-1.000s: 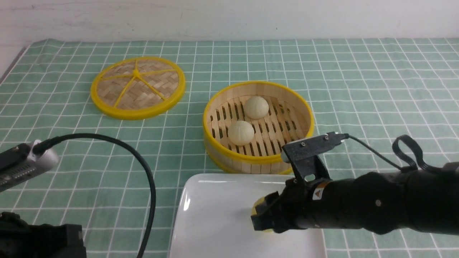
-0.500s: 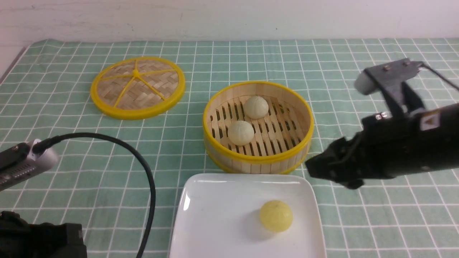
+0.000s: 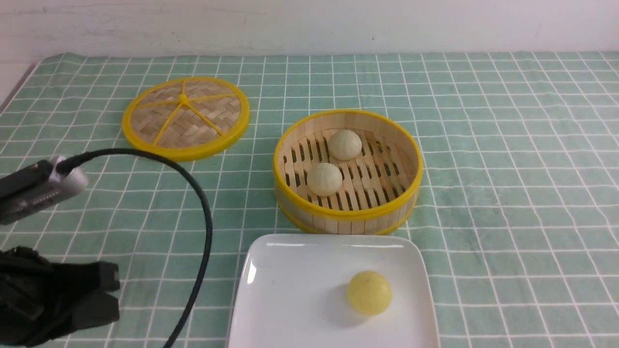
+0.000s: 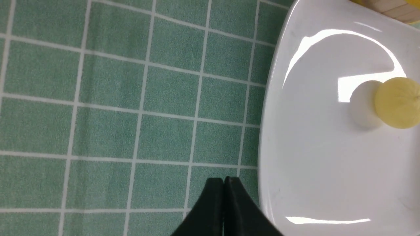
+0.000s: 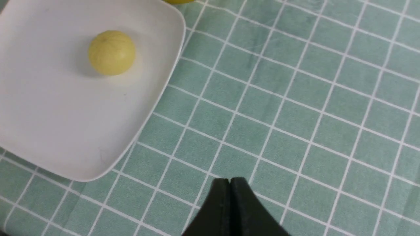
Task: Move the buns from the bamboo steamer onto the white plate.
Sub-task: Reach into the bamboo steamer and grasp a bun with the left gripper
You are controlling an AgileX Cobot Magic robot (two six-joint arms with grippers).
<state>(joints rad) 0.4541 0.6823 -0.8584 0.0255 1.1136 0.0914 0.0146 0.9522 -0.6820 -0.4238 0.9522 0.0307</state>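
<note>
I log: right fingers [image 5: 239,193] withdrawn from front view, closed, empty; left fingers [image 4: 214,196] closed, empty; bun [image 3: 369,292] on plate [image 3: 290,299].

text: none readable | labels: none | brands: none | numbers: none | signs: none | views checked: front, both wrists

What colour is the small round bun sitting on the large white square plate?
Pale yellow; the bun on the white plate shows best in the right wrist view.
</note>
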